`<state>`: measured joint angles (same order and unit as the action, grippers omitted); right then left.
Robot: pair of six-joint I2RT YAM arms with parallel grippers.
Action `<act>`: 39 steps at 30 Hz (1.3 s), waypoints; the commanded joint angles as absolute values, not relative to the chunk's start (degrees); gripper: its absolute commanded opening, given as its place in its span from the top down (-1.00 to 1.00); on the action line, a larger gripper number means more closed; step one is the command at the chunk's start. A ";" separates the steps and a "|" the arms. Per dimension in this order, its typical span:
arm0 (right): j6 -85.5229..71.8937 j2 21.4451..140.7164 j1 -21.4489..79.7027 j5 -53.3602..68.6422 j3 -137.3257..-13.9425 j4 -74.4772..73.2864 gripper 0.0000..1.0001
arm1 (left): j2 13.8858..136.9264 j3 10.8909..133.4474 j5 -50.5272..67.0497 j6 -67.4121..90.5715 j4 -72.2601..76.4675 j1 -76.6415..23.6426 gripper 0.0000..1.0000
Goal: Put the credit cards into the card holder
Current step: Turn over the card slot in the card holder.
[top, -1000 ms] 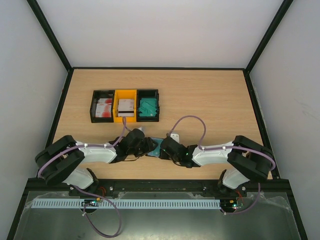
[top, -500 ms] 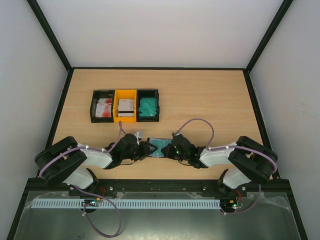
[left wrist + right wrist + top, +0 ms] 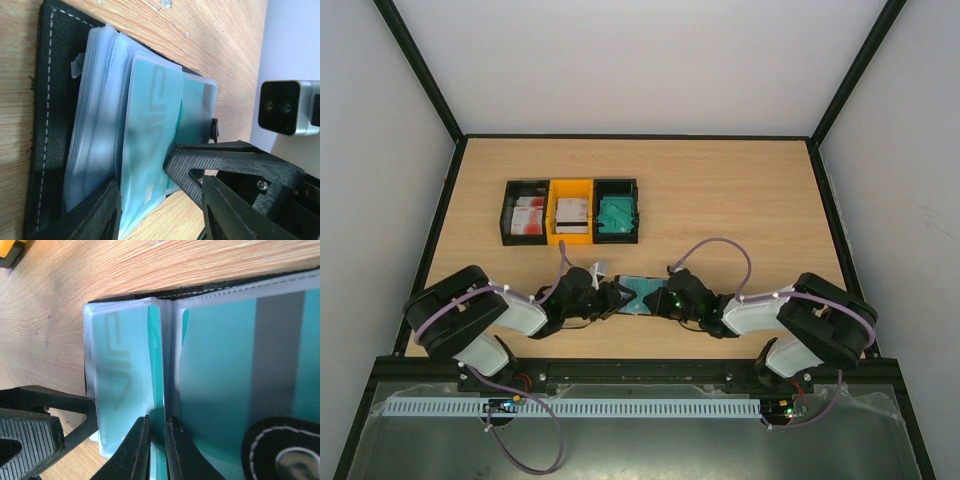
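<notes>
Right gripper (image 3: 156,442), nearly closed, pinches a teal credit card (image 3: 156,370) by its near edge, the far end between the clear sleeves (image 3: 100,100) of the open card holder (image 3: 50,125) just ahead. Left gripper (image 3: 145,187) brackets those sleeves, but its grip is unclear. The card seems light, stiff and slippery, so hold its trailing edge.

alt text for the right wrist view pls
Close-up: the right gripper pinches a teal credit card beside the fold of an open black card holder, whose clear sleeves hold more teal cards, one showing a grey stripe. The left gripper touches the sleeves' left edge; wooden table behind.
</notes>
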<state>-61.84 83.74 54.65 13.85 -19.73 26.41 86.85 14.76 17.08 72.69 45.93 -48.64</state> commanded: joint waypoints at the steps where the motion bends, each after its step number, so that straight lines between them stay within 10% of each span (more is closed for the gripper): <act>1: -62.54 84.39 55.46 18.27 -17.71 29.16 0.78 | 88.97 15.01 21.94 75.16 61.93 -49.14 0.07; 23: -62.58 83.03 55.46 17.64 -18.01 28.93 0.76 | 88.67 15.10 24.88 75.41 66.76 -49.43 0.31; 39: -61.65 66.90 55.46 5.86 -19.82 13.49 0.22 | 92.22 21.18 23.66 70.88 57.29 -52.18 0.31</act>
